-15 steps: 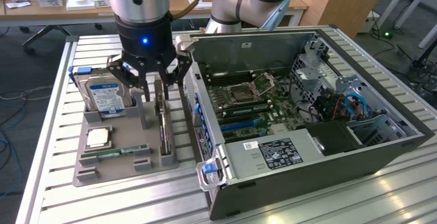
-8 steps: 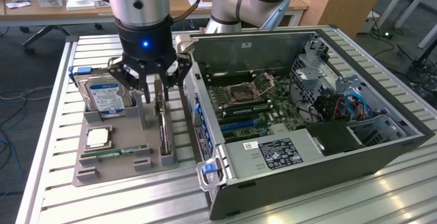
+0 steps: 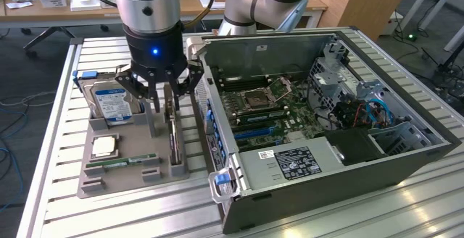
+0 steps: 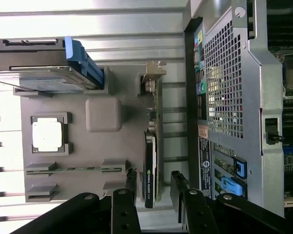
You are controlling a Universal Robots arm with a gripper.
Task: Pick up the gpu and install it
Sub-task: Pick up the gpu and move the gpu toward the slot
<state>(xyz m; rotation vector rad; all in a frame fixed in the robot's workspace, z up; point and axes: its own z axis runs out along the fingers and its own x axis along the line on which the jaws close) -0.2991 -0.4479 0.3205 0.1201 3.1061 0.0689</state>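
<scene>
The gpu stands on edge in a slot of the grey holder tray, beside the open computer case. In the wrist view the gpu shows a dark face, a green board edge and a silvery bracket at its far end. My gripper hangs right over the card's upper edge, open. Seen from the wrist, the gripper has one finger on each side of the card, with a small gap on both sides. Nothing is held.
The tray also holds a blue-labelled hard drive, a square processor chip and a slim green RAM stick. The open computer case lies at the exterior view's right, its motherboard exposed. All of it rests on a slatted metal table.
</scene>
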